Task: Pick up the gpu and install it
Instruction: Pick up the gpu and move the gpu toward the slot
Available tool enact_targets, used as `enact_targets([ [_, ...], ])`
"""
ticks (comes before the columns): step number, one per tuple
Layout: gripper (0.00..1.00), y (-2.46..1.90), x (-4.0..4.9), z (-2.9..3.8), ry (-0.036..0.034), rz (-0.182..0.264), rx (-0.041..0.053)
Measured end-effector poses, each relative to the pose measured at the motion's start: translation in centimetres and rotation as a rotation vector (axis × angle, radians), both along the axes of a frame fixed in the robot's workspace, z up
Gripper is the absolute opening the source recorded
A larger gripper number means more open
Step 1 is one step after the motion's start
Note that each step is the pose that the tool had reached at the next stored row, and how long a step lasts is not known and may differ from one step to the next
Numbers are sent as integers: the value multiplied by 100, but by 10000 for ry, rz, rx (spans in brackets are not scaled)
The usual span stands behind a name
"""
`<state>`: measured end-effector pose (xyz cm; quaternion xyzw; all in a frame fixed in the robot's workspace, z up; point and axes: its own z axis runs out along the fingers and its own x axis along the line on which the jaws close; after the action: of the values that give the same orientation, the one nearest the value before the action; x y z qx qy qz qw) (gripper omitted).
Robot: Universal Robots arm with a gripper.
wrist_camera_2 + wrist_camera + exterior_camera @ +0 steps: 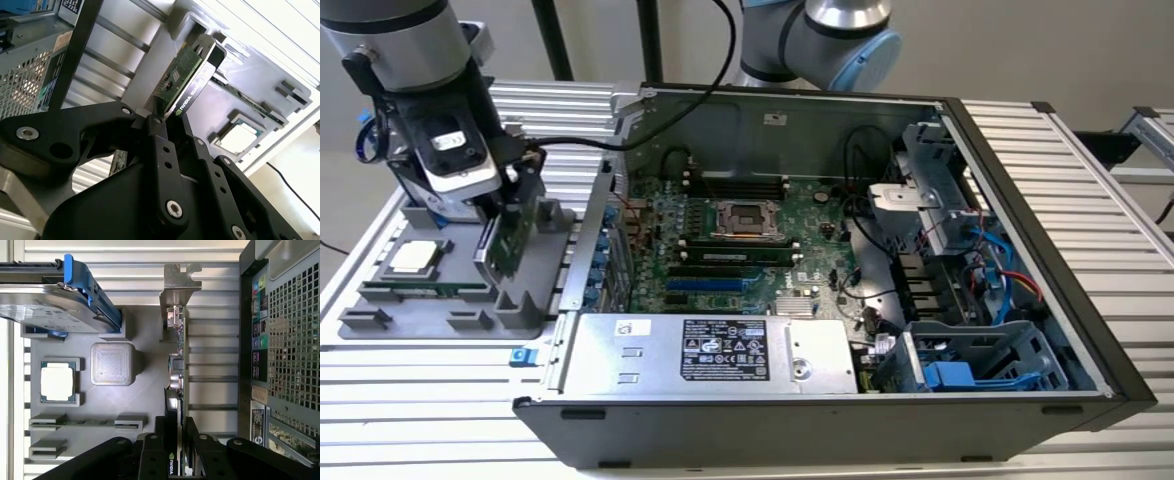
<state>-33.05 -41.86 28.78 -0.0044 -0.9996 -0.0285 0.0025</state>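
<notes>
End effector (178, 426) is closed on the gpu (177, 370), held on edge in the air above the grey tray beside the computer case (787, 425); I'd carry it to the case, now that the bracket (181, 282) is clear of the slot posts.

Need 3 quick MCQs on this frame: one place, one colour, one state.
1. Where is the gpu? A) upright above the grey tray, outside the case B) seated inside the case C) flat on top of the case
2. Colour of the hard drive's rails? A) red B) blue C) yellow
3. State of the pincer? A) open B) shut on the gpu C) shut on the hard drive
Key: 1A, it is held edge-up above the tray beside the case; 2B, the rails show blue; 3B, its fingers clamp the card's edge.
</notes>
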Motion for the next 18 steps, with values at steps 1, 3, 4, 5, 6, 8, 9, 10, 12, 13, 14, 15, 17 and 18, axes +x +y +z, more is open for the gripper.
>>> enact_targets([
  [1,0,0,0,6,1,0,0],
  [3,0,0,0,18,0,0,0],
  [4,0,0,0,24,0,0,0],
  [5,0,0,0,31,0,0,0],
  [6,0,0,0,36,0,0,0],
  [8,0,0,0,47,0,0,0],
  [9,0,0,0,53,0,0,0],
  [10,0,0,0,59,0,0,-1],
  [12,0,0,0,71,0,0,0],
  [13,0,0,0,76,0,0,0],
  [14,0,0,0,82,-1,0,0],
  [15,0,0,0,87,-1,0,0],
  [17,0,0,0,98,0,0,0],
  [18,0,0,0,102,-1,0,0],
])
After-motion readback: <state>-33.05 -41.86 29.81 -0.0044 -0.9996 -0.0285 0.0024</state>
